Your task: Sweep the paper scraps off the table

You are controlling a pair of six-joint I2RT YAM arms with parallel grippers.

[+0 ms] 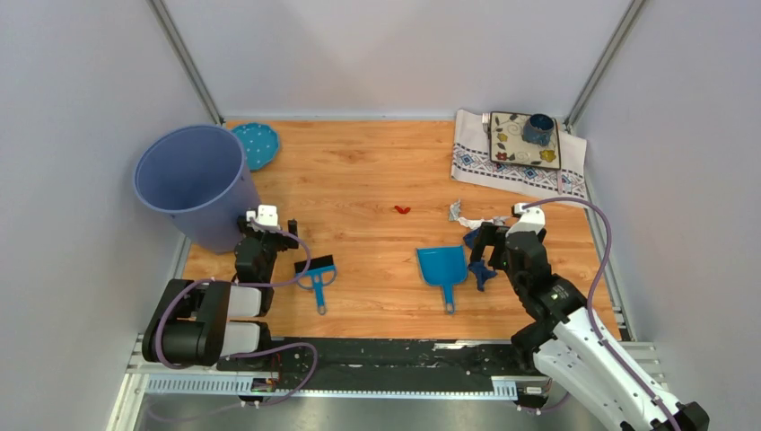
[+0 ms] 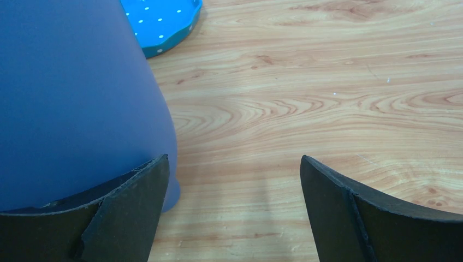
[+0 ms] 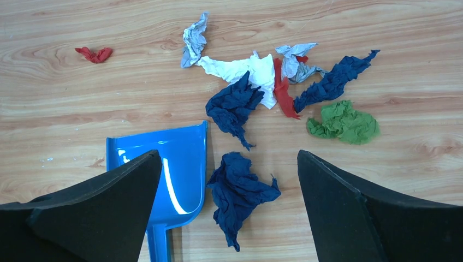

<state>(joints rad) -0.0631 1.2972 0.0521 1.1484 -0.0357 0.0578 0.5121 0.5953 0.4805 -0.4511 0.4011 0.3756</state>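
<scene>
paper scraps (image 3: 235,103) lay bunched on the table (image 1: 359,171) at its right side, just beyond the right gripper (image 3: 227,155). mix of white-grey, dark blue, red and a green scrap (image 3: 343,123). one dark blue bit sat right between the right fingers, touching the edge of the blue dustpan (image 3: 174,164). a lone red scrap (image 1: 402,209) lay well apart to the left of the pile. right gripper jaws were apart, holding nothing. left gripper (image 2: 233,158) jaws were also apart and empty, next to the blue bin (image 1: 193,184), with the small brush (image 1: 316,272) lying just beside it on the table.

scraps looked very light, soft and crumpled, so they'd likely skid or scatter if pushed fast, and pinching each one would be slow. better to take the stiff tools. grab the brush by its handle, the dustpan by its thin handle on the near side, and push gently with the dustpan lip flat on the wood.
</scene>
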